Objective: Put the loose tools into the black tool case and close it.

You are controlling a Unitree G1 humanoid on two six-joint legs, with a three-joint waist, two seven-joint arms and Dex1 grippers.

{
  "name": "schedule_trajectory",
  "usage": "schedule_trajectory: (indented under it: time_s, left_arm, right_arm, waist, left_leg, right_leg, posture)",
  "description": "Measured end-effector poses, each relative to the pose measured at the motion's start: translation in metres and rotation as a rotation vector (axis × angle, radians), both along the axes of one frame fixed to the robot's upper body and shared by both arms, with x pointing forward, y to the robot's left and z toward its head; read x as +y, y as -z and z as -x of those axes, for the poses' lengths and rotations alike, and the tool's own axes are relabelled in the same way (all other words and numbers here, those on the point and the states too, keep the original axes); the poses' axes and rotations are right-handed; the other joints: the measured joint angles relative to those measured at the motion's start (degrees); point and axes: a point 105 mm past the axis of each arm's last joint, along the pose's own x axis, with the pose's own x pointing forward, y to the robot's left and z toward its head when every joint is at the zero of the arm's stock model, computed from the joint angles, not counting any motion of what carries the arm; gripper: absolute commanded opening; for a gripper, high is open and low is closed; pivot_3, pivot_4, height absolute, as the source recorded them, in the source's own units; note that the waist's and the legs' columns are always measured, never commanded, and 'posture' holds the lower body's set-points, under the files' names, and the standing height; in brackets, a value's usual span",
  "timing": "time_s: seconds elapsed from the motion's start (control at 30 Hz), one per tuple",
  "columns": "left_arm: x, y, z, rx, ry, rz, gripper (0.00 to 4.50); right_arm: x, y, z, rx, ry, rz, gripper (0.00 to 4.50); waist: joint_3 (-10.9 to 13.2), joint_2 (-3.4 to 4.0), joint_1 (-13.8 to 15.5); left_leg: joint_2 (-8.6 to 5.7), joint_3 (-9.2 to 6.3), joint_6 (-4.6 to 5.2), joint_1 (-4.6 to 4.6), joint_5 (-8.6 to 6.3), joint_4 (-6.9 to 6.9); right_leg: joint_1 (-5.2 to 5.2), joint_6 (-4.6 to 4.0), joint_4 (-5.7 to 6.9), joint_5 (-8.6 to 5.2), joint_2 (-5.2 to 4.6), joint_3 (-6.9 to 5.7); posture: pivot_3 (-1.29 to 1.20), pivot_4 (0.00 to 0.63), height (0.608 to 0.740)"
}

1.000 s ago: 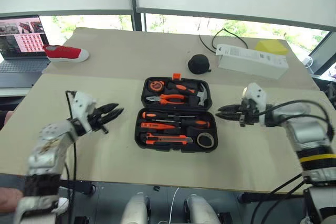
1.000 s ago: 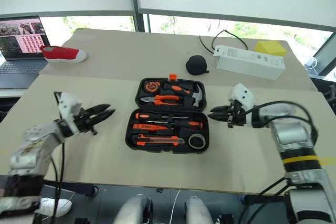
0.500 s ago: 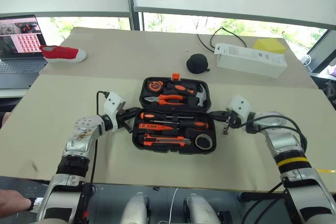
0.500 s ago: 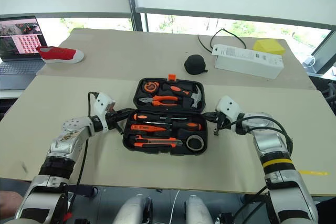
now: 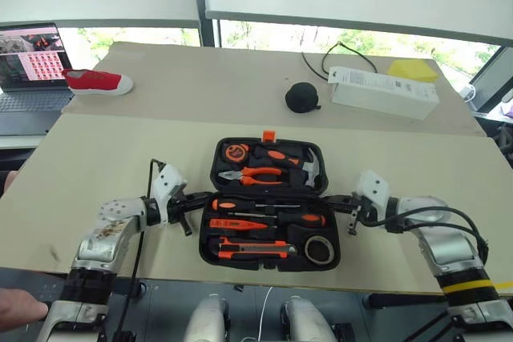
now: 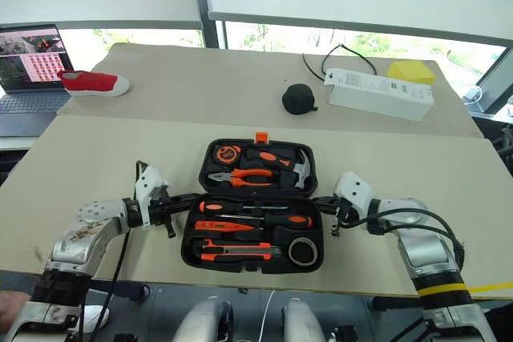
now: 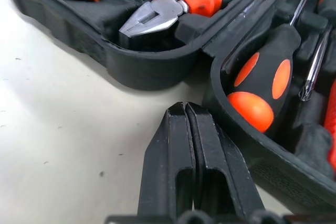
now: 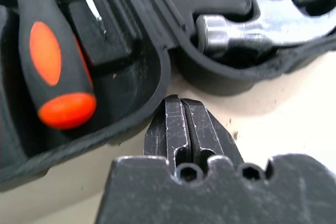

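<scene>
The black tool case [image 5: 268, 204] lies open near the front edge of the table [image 5: 120, 142], about halfway along it. Its lid half, with the small orange latch [image 5: 269, 135] on its far rim, lies flat toward the back. The screwdrivers [image 5: 268, 206], the utility knife [image 5: 255, 252] and the tape roll [image 5: 320, 251] are already tucked into their slots in the near half, so I think the packing is done and only the closing is left.

The left gripper [image 7: 189, 124] sits low on the table at the left side of the case, right by the dip where the two halves meet. Its fingers are pressed together and hold nothing. The right gripper [image 8: 181, 114] is at the same dip on the right side — its fingers look pressed together too, and empty.

Why both there? One on each side probably lets them fold one half over the other evenly, so the case does not slide or twist.

The red shoe [image 5: 100, 81] and the small black pouch [image 5: 302, 97] sit far back — out of the way.
</scene>
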Motion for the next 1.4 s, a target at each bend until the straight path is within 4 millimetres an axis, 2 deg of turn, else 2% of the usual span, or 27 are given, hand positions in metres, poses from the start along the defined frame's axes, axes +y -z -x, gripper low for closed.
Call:
schedule_trajectory:
  time_s: [0.03, 0.07, 0.1, 0.17, 0.27, 0.37, 0.5, 0.67, 0.8, 0.87, 0.9, 1.0, 1.07, 1.1, 1.13, 1.2, 1.23, 1.33, 1.4]
  left_arm:
    - [0.006, -0.004, 0.000, 0.012, -0.029, -0.001, 0.73]
    - [0.011, -0.007, 0.000, 0.026, -0.049, -0.018, 1.18]
    - [0.017, -0.011, 0.000, 0.044, -0.067, -0.036, 1.40]
    - [0.026, -0.023, 0.002, 0.065, -0.091, -0.026, 2.21]
    - [0.027, -0.033, 0.003, 0.122, -0.109, 0.002, 3.29]
    - [0.024, -0.048, -0.006, 0.191, -0.137, 0.024, 4.40]
    - [0.015, -0.063, -0.026, 0.215, -0.222, 0.015, 4.46]
    - [-0.013, -0.043, -0.043, 0.305, -0.263, -0.025, 4.46]
    - [-0.010, -0.037, -0.050, 0.325, -0.316, -0.050, 4.46]
    - [-0.010, -0.037, -0.052, 0.324, -0.330, -0.055, 4.46]
    - [-0.010, -0.037, -0.053, 0.325, -0.331, -0.055, 4.50]
    - [-0.014, -0.036, -0.053, 0.331, -0.327, -0.048, 3.75]
    - [-0.019, -0.035, -0.053, 0.336, -0.309, -0.042, 2.92]
    - [-0.021, -0.035, -0.053, 0.337, -0.301, -0.041, 2.68]
    - [-0.022, -0.035, -0.052, 0.341, -0.294, -0.041, 2.21]
    - [-0.024, -0.034, -0.051, 0.350, -0.283, -0.038, 1.60]
    - [-0.025, -0.034, -0.051, 0.358, -0.280, -0.036, 1.16]
    - [-0.021, -0.034, -0.051, 0.372, -0.291, -0.014, 0.15]
    - [-0.020, -0.033, -0.052, 0.384, -0.297, 0.010, 0.04]
  right_arm:
    - [-0.005, -0.006, -0.001, 0.034, 0.042, -0.032, 1.09]
    - [-0.009, -0.011, -0.001, 0.057, 0.067, -0.047, 1.51]
    - [-0.014, -0.017, -0.001, 0.080, 0.094, -0.057, 1.72]
    - [-0.020, -0.030, 0.000, 0.158, 0.144, -0.075, 2.54]
    - [-0.019, -0.042, 0.003, 0.270, 0.186, -0.078, 3.55]
    - [-0.019, -0.057, -0.004, 0.382, 0.279, -0.049, 4.50]
    - [-0.011, -0.071, -0.019, 0.442, 0.360, -0.038, 4.50]
    - [-0.003, -0.057, -0.041, 0.504, 0.449, -0.020, 4.50]
    - [-0.002, -0.050, -0.051, 0.512, 0.498, -0.004, 4.50]
    - [-0.002, -0.047, -0.053, 0.519, 0.508, 0.005, 4.50]
    - [-0.002, -0.046, -0.053, 0.521, 0.511, 0.011, 4.25]
    - [0.000, -0.045, -0.054, 0.522, 0.510, 0.025, 3.46]
    - [0.003, -0.044, -0.055, 0.523, 0.503, 0.031, 2.71]
    - [0.004, -0.043, -0.055, 0.523, 0.498, 0.032, 2.48]
    - [0.007, -0.043, -0.055, 0.526, 0.492, 0.028, 1.99]
    - [0.010, -0.043, -0.055, 0.530, 0.481, 0.022, 1.44]
    - [0.013, -0.042, -0.055, 0.534, 0.474, 0.016, 1.05]
    - [0.017, -0.041, -0.057, 0.543, 0.479, -0.019, 0.01]
    - [0.017, -0.039, -0.060, 0.526, 0.480, -0.052, 0.00]
  waist:
    - [0.00, 0.00, 0.00]
    - [0.00, 0.00, -0.01]
    - [0.01, 0.01, -0.03]
    - [0.01, 0.01, -0.03]
    - [0.01, 0.00, -0.05]
    - [0.03, -0.02, -0.06]
    - [0.03, -0.03, 0.09]
    - [0.03, -0.04, 0.01]
    - [0.02, -0.04, -0.09]
    - [0.03, -0.04, -0.10]
    - [0.03, -0.04, -0.08]
    - [0.02, -0.04, -0.07]
    - [0.02, -0.04, 0.12]
    - [0.02, -0.04, 0.18]
    - [0.01, -0.07, 0.17]
    - [-0.02, -0.11, 0.08]
    - [-0.04, -0.14, 0.03]
    - [-0.06, -0.17, 0.05]
    - [-0.05, -0.19, 0.01]
  left_leg:
    - [0.01, -0.04, 0.00, -0.01, 0.00, 0.01]
    - [0.01, -0.08, 0.00, 0.00, 0.00, 0.00]
    - [0.02, -0.11, 0.00, 0.00, 0.00, -0.01]
    - [0.03, -0.13, 0.00, 0.02, 0.00, -0.02]
    - [0.04, -0.13, 0.00, 0.02, 0.00, -0.02]
    - [0.00, -0.13, 0.00, 0.01, 0.00, 0.02]
    - [-0.07, -0.12, 0.00, -0.05, 0.00, 0.00]
    - [-0.13, -0.05, 0.01, -0.29, 0.00, -0.01]
    - [-0.15, -0.09, -0.03, -0.88, 0.03, 0.04]
    - [-0.15, -0.09, -0.07, -0.93, 0.06, 0.05]
    - [-0.15, -0.08, -0.07, -0.93, 0.06, 0.05]
    - [-0.16, -0.07, -0.07, -0.92, 0.07, 0.13]
    - [-0.19, -0.03, -0.06, -0.92, 0.09, 0.18]
    - [-0.19, -0.01, -0.06, -0.92, 0.10, 0.19]
    - [-0.20, 0.00, -0.05, -0.89, 0.12, 0.20]
    - [-0.20, 0.01, -0.05, -0.84, 0.18, 0.21]
    - [-0.21, 0.01, -0.07, -0.79, 0.24, 0.21]
    - [-0.24, 0.02, -0.01, -0.31, 0.35, 0.19]
    - [-0.23, 0.03, 0.01, 0.13, 0.37, 0.17]
  right_leg:
    - [-0.02, 0.00, 0.04, 0.00, 0.00, 0.00]
    - [-0.02, 0.00, 0.04, 0.00, 0.01, 0.00]
    - [-0.02, 0.00, 0.04, 0.00, 0.01, 0.00]
    - [-0.01, 0.00, 0.02, 0.00, 0.01, 0.01]
    - [-0.02, 0.00, 0.03, 0.00, 0.02, 0.00]
    - [-0.03, 0.00, 0.02, 0.00, 0.03, 0.01]
    - [-0.02, 0.01, -0.04, -0.01, 0.02, 0.00]
    - [-0.21, 0.04, -0.07, 0.00, 0.00, 0.00]
    - [-1.03, 0.03, 0.43, 0.01, -0.03, 0.13]
    - [-1.10, 0.03, 0.64, 0.01, -0.02, 0.11]
    - [-1.10, 0.03, 0.65, 0.01, -0.03, 0.11]
    - [-1.08, 0.03, 0.51, 0.01, -0.03, 0.11]
    - [-1.02, 0.03, 0.46, 0.01, -0.03, 0.06]
    - [-1.00, 0.03, 0.47, 0.01, -0.04, 0.05]
    - [-0.97, 0.03, 0.48, 0.01, -0.04, 0.05]
    - [-0.92, 0.03, 0.52, 0.01, -0.04, 0.05]
    - [-0.90, 0.03, 0.60, 0.02, -0.04, 0.05]
    - [-0.47, 0.00, 0.72, 0.04, -0.04, 0.04]
    - [0.01, -0.01, 0.64, 0.04, -0.04, 0.00]
  posture:
    - [0.00, 0.150, 0.740]
    - [0.00, 0.150, 0.740]
    - [0.00, 0.150, 0.740]
    - [0.00, 0.150, 0.740]
    - [0.00, 0.150, 0.740]
    - [0.00, 0.150, 0.740]
    - [0.00, 0.150, 0.740]
    - [0.00, 0.150, 0.740]
    - [0.00, 0.150, 0.740]
    - [0.00, 0.150, 0.740]
    - [0.00, 0.150, 0.740]
    - [0.00, 0.150, 0.740]
    - [0.00, 0.150, 0.740]
    - [0.00, 0.150, 0.740]
    - [0.00, 0.150, 0.740]
    - [0.00, 0.150, 0.740]
    - [0.00, 0.150, 0.740]
    - [0.00, 0.150, 0.740]
    - [0.00, 0.150, 0.740]
